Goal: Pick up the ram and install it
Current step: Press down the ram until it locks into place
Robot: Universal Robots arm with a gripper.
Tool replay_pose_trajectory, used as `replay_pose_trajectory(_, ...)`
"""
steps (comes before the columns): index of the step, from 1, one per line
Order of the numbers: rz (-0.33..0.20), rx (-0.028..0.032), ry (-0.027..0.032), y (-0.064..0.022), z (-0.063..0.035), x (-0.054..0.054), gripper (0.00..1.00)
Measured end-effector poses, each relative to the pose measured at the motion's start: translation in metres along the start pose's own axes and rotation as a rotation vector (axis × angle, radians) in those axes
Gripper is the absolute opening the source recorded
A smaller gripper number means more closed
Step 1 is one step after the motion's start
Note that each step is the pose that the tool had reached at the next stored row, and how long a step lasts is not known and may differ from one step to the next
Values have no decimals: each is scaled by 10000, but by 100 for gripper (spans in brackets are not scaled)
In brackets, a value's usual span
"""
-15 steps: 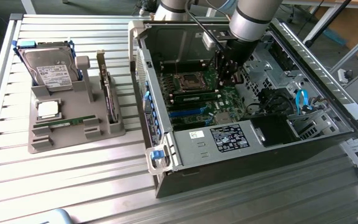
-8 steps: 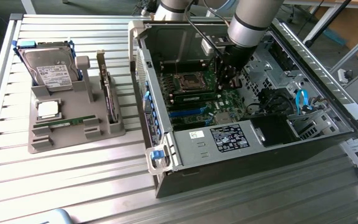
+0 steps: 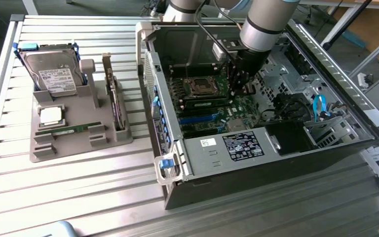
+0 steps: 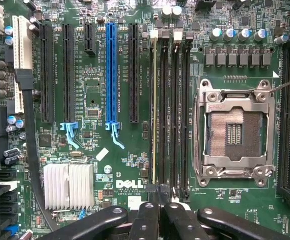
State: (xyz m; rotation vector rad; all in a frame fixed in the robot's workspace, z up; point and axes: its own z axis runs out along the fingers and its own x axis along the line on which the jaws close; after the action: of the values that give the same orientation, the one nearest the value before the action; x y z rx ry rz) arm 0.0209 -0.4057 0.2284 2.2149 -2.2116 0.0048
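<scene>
Closed gripper (image 4: 157, 200) inside the open PC case (image 3: 242, 148), ram (image 4: 154, 110) seated edge-up in a memory slot.

Fingers pressed together, black, glossy, bolted links, holding nothing, tip right at the end of the thin ram stick, which stands in one of the long black slots beside the square metal CPU socket (image 4: 234, 132). Green motherboard (image 4: 95, 90), blue and black PCIe slots, ribbed silver heatsink (image 4: 68, 186). Grey moulded tray (image 3: 71, 133) on the slatted aluminium table (image 3: 77, 197) holds a hard drive (image 3: 51, 69), square silver processor (image 3: 50, 116), upright dark expansion card (image 3: 114, 96) and a green stick (image 3: 67, 130) standing on its long edge.
</scene>
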Motion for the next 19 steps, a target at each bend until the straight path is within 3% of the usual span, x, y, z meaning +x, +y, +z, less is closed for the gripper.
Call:
replay_pose_trajectory(3,1,27,-31,0,-81,-3,11)
replay_pose_trajectory(7,0,47,-6,2,-272,2,11)
replay_pose_trajectory(11,0,85,-5,9,-390,3,11)
replay_pose_trajectory(14,1,124,-8,79,-404,3,11)
replay_pose_trajectory(19,1,182,-6,276,-403,3,11)
